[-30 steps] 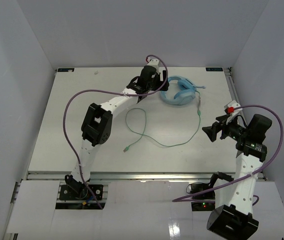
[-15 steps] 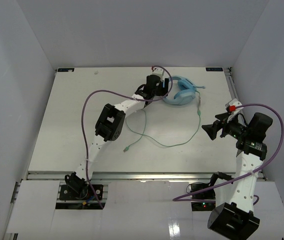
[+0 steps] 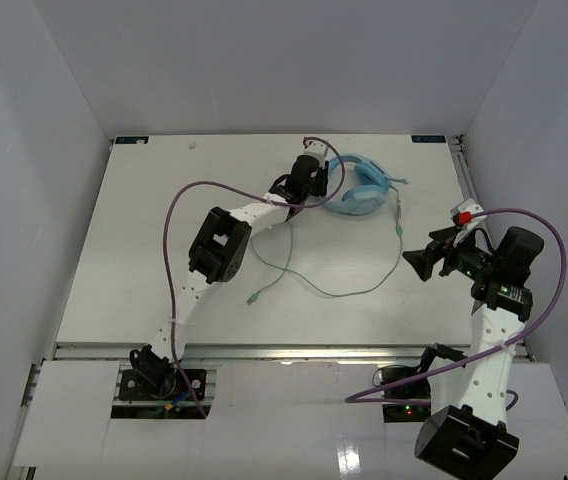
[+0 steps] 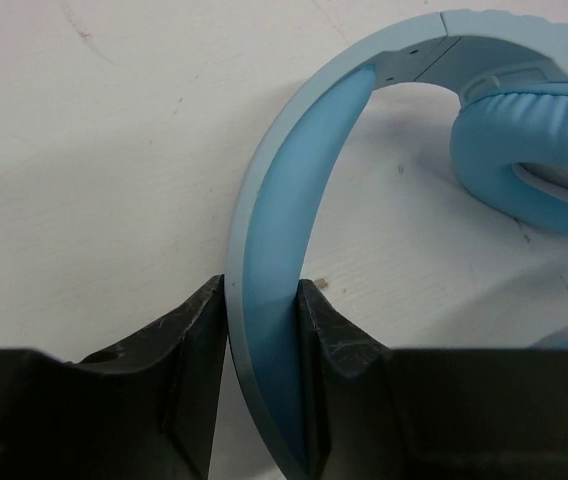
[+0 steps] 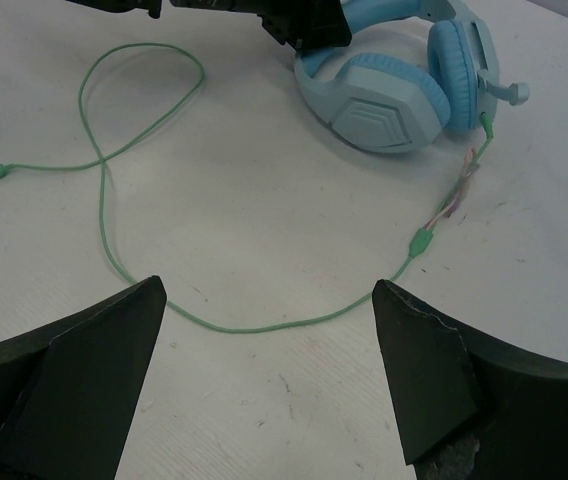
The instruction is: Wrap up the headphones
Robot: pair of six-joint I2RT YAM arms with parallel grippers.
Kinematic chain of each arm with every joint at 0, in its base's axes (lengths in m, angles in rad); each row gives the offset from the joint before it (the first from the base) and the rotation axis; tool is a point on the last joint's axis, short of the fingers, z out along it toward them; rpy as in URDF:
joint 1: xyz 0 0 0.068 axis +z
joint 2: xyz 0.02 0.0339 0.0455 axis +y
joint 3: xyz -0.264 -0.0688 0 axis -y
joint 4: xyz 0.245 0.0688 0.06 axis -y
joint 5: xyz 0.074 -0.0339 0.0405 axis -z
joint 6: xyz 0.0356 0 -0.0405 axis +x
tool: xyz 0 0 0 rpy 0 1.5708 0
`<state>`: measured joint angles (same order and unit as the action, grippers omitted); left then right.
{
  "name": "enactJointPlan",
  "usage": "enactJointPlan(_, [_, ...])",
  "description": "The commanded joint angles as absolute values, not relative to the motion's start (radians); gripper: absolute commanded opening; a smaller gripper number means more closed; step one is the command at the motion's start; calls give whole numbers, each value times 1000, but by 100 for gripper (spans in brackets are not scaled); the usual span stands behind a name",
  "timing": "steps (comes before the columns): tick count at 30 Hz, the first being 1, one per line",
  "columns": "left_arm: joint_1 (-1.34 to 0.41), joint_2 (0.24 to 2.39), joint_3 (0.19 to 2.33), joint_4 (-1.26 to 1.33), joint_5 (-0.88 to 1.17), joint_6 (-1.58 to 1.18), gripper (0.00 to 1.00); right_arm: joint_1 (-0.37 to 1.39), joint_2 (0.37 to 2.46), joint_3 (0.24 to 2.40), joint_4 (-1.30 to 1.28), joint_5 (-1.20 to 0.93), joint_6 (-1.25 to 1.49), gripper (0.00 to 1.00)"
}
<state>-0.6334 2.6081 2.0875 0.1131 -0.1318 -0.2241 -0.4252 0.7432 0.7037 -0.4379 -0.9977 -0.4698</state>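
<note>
Lying flat near the far edge of the bench [image 3: 144, 250], a little right of its middle, the headphones [image 3: 364, 188] had both earcups folded close together. The left claw [image 4: 262, 290] was clamped on the headband [image 4: 274, 200], one dark finger pressed against each face of the blue band, at the left end of the set. A small mic boom [image 5: 504, 92] stuck out on the side toward the right edge. From there the thin green cable [image 3: 349, 291] ran toward the near edge, swept left across the middle of the bench, crossed itself in one loose loop and ended in the plug [image 3: 251, 298], well apart from the earcups. All of the cable lay on the bench surface. The right claw [image 3: 414, 262] hovered near the right edge with its fingers spread wide, gripping nothing, the curve of the cable below and between them in the right wrist view.
</note>
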Motion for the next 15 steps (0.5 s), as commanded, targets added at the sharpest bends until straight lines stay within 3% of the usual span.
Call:
enactJointPlan(1, [-634, 2409, 1875, 178, -136, -200, 35, -428, 744, 688, -405, -1009, -449, 91])
enactJointPlan(8, [-634, 2145, 1460, 299, -153, -255, 24, -428, 719, 680, -403, -1006, -440, 90])
enactJointPlan(15, [-637, 1939, 1142, 370, -206, -351, 23, -428, 711, 680, -403, -1016, -430, 90])
